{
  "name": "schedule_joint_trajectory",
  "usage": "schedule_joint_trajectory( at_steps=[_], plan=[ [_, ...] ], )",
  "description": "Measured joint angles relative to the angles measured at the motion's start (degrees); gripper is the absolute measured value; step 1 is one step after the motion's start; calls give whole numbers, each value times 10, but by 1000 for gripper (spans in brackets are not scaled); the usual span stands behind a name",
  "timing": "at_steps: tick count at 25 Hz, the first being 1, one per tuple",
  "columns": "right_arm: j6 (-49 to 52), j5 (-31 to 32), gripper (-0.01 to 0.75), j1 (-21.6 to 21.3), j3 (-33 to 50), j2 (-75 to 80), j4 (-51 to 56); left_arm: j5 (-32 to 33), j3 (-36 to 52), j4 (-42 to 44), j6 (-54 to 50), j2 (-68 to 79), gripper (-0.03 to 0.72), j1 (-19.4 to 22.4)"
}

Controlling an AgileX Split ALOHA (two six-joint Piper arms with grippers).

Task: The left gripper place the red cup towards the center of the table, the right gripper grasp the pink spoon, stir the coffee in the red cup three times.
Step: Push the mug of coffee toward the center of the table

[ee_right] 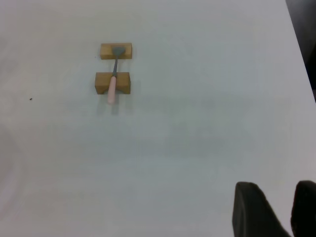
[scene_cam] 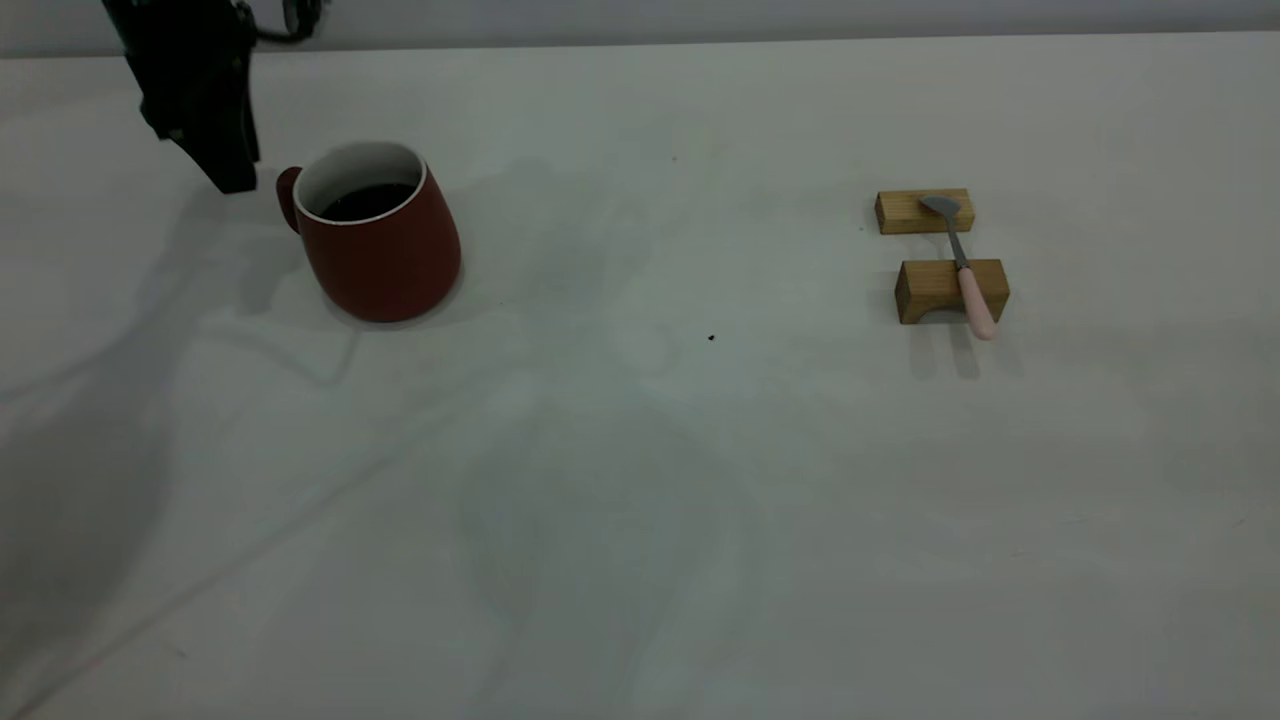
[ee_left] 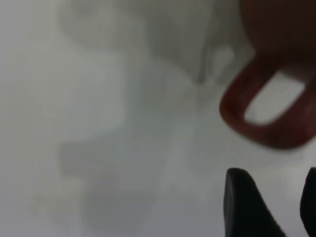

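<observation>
Exterior view: left tool, fingers parted and empty, hangs just left of the red cup's handle; a careless grip could slop coffee.

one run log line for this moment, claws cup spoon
left claw: open beside red cup handle, no grip | right claw: open, far from pink spoon | spoon across two wooden blocks | coffee in cup

Two tan wooden blocks, right side of tabletop, near each other but apart: far block flat, rectangular; near block taller, arched notch underneath.
</observation>
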Motion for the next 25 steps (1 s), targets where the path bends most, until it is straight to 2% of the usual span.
schedule_joint_trajectory(
  at_steps=[4, 11, 17, 25],
  plan=[
    [0, 0, 237, 0, 0, 0, 0, -17, 0, -46, 46, 4, 355, 0],
    [0, 0, 237, 0, 0, 0, 0, -21, -2, -48, 59, 17, 355, -6],
    [0, 0, 237, 0, 0, 0, 0, -22, -2, -43, 41, 21, 355, -44],
    [0, 0, 237, 0, 0, 0, 0, -23, -2, -52, -44, 29, 355, -91]
  ],
)
